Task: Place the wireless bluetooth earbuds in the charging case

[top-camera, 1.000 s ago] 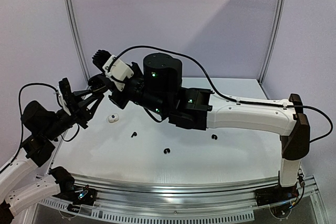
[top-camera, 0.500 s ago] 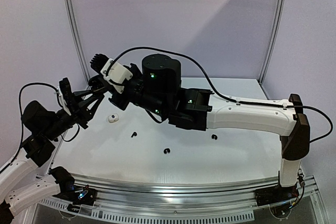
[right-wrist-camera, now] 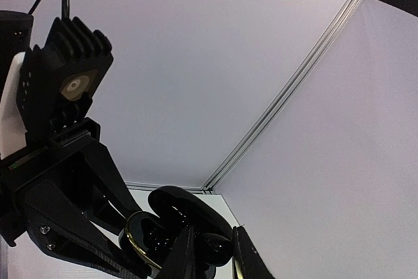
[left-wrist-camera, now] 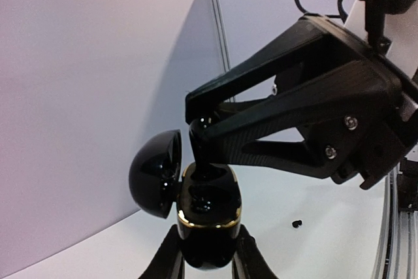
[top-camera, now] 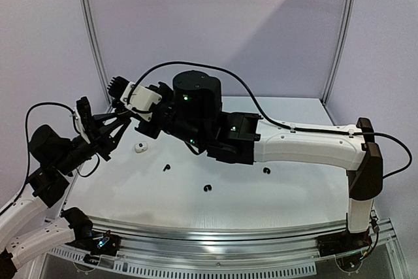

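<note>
My left gripper (left-wrist-camera: pixel 208 253) is shut on an open glossy black charging case (left-wrist-camera: pixel 209 227) with a gold rim, held above the table's far left (top-camera: pixel 123 118). Its lid (left-wrist-camera: pixel 155 173) hangs open to the left. My right gripper (right-wrist-camera: pixel 212 258) is shut on a glossy black earbud (right-wrist-camera: pixel 212 247). Its fingertips (left-wrist-camera: pixel 199 127) hold the earbud at the case's open top, touching it. The case also shows in the right wrist view (right-wrist-camera: pixel 140 236). On the table lie one small white case (top-camera: pixel 139 147) and three black earbuds (top-camera: pixel 166 168), (top-camera: pixel 208 189), (top-camera: pixel 266 170).
The white table (top-camera: pixel 274 194) has a metal rail along its near edge (top-camera: pixel 228 230). Purple walls with a metal corner post (top-camera: pixel 95 44) stand close behind the two grippers. The left arm's fingers (right-wrist-camera: pixel 65 220) fill the left of the right wrist view.
My right gripper and wrist have moved a little to the left and closer onto the case in my left gripper. The left arm has barely moved.
</note>
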Robot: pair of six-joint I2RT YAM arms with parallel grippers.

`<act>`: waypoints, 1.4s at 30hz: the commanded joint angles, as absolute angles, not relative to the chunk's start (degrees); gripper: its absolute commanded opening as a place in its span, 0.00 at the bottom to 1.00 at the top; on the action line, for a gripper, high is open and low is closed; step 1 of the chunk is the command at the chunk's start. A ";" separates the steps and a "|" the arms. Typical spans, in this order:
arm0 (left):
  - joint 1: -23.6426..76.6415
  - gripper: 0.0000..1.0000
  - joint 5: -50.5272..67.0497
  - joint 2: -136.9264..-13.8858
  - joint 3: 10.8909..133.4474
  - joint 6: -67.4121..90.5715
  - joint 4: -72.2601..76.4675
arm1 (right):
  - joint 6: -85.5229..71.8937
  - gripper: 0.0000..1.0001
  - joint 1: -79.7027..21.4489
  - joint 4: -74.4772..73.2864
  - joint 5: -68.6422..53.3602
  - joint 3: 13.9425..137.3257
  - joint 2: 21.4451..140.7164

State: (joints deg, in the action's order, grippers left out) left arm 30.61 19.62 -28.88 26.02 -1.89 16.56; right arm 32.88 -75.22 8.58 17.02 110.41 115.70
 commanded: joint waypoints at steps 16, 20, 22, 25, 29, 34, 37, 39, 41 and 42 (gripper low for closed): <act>31.46 0.00 20.21 -28.44 27.20 -1.47 19.52 | 32.98 0.10 -75.06 4.55 17.73 111.43 117.96; 31.46 0.00 20.11 -28.45 27.16 -1.44 19.51 | 32.58 0.14 -75.12 4.57 17.93 111.43 117.86; 31.43 0.00 20.04 -28.40 27.19 -1.49 19.52 | 32.44 0.15 -75.09 4.49 17.85 111.44 117.78; 31.46 0.00 20.03 -28.48 27.17 -1.33 19.51 | 32.28 0.17 -75.10 4.56 17.68 111.43 117.78; 31.46 0.00 20.02 -28.48 27.17 -1.34 19.50 | 31.91 0.18 -75.07 4.57 17.80 111.44 117.77; 31.42 0.00 20.12 -28.48 27.08 -1.39 19.51 | 31.39 0.20 -75.07 4.48 17.73 111.45 117.77; 31.42 0.00 20.13 -28.59 27.11 -1.39 19.52 | 31.38 0.20 -75.11 4.48 17.84 111.53 117.77; 31.48 0.00 20.14 -28.50 27.24 -1.40 19.51 | 31.29 0.20 -75.13 4.48 17.72 111.60 117.77; 31.42 0.00 20.17 -28.53 27.15 -1.33 19.52 | 31.01 0.20 -75.10 4.48 17.59 111.58 117.74; 31.46 0.00 20.14 -28.60 27.17 -1.39 19.51 | 30.88 0.20 -75.11 4.48 17.58 111.54 117.69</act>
State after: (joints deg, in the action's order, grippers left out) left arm 30.61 19.64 -28.88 26.02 -1.78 16.29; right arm 32.10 -75.26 7.51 17.12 110.83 115.70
